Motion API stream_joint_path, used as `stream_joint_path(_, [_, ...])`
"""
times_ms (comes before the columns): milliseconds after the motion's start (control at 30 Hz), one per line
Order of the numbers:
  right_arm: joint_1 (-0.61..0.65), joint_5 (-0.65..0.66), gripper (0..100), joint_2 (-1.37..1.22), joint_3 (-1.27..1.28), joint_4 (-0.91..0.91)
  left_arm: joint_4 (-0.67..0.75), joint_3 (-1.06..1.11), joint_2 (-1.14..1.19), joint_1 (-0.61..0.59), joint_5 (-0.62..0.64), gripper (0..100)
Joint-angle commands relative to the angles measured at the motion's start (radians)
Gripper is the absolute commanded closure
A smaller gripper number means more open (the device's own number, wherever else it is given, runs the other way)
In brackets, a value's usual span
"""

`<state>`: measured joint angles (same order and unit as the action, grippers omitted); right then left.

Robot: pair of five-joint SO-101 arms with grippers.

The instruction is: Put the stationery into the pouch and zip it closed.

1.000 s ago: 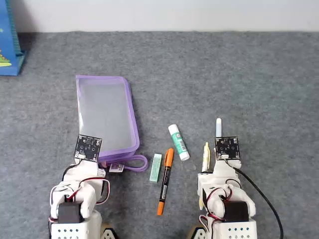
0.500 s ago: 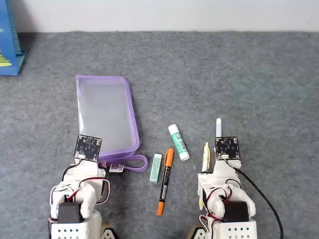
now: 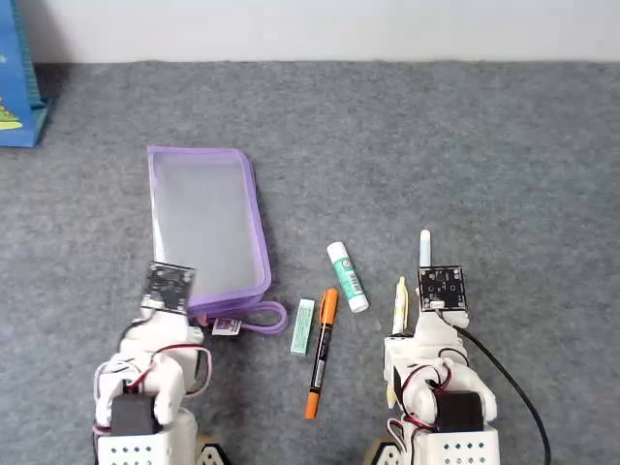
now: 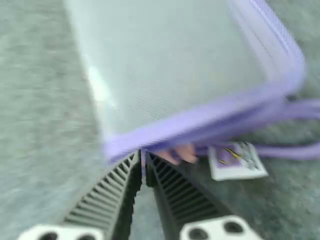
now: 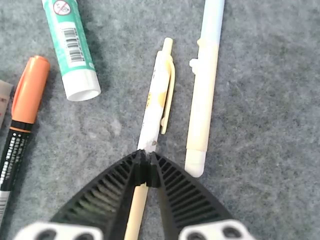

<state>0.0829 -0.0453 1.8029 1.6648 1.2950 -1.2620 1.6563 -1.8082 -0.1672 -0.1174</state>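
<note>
Five stationery items lie loose on the grey bench (image 3: 465,145), none in the pouch (image 3: 205,221) yet: glue stick (image 3: 347,277), orange marker (image 3: 321,351), pale green eraser (image 3: 303,325), yellow pen (image 3: 399,304), white pen (image 3: 424,246). The pouch lies flat, well left of them, its strap loop (image 3: 266,318) pointing toward the eraser.

Left claw (image 4: 144,167): jaws drawn together, tips at the pouch's near purple edge, beside a small tag (image 4: 235,161). Cannot tell whether they pinch the edge or only touch it. Cannot tell either whether the zip is open.

Right claw (image 5: 145,167): jaws drawn together, nothing held. The yellow pen runs on the bench under it, in line with it; the white pen lies just beside, nearly parallel.

Risks, as judged:
- The two pens are close. A wide claw coming down on the yellow one could catch or nudge the white one and set it rolling.
- A grip near one end of a pen would let it swing and slip.
- The pouch is thin and flat. If the mouth is not held open, an item may push the pouch along the bench rather than go in.
- The strap or tag could snag in the zip at closing.
</note>
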Motion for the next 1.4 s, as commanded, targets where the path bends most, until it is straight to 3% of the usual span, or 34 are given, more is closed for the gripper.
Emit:
stream_joint_path(0, [-0.002,-0.005,98.9,0.008,0.018,0.002,-0.018,-0.125,-0.015,-0.172,-0.005,98])
stream_joint_path(200, [-0.012,0.003,98.7,0.008,0.018,0.010,-0.017,-0.125,-0.015,-0.446,-0.006,98])
stream_joint_path(367, [-0.018,0.035,98.7,0.010,-0.026,0.021,-0.014,-0.088,-0.015,-0.508,-0.091,98])
stream_joint_path(567, [-0.021,0.466,99.0,0.012,-0.160,-0.010,-0.008,-0.054,-0.015,-0.486,-0.095,98])
stream_joint_path(633, [-0.016,0.546,99.0,0.007,-0.227,-0.013,-0.008,-0.053,-0.015,-0.471,-0.098,98])
stream_joint_path(1000, [0.222,0.483,95.9,-0.056,-0.506,0.073,-0.021,-0.042,-0.015,-0.473,-0.140,99])
stream_joint_path(1200, [0.314,0.462,95.2,-0.444,-0.703,0.068,-0.021,-0.042,-0.015,-0.473,-0.140,99])
stream_joint_path(1367, [0.450,0.362,94.7,-0.849,-0.887,0.062,-0.021,-0.042,-0.015,-0.473,-0.140,99])
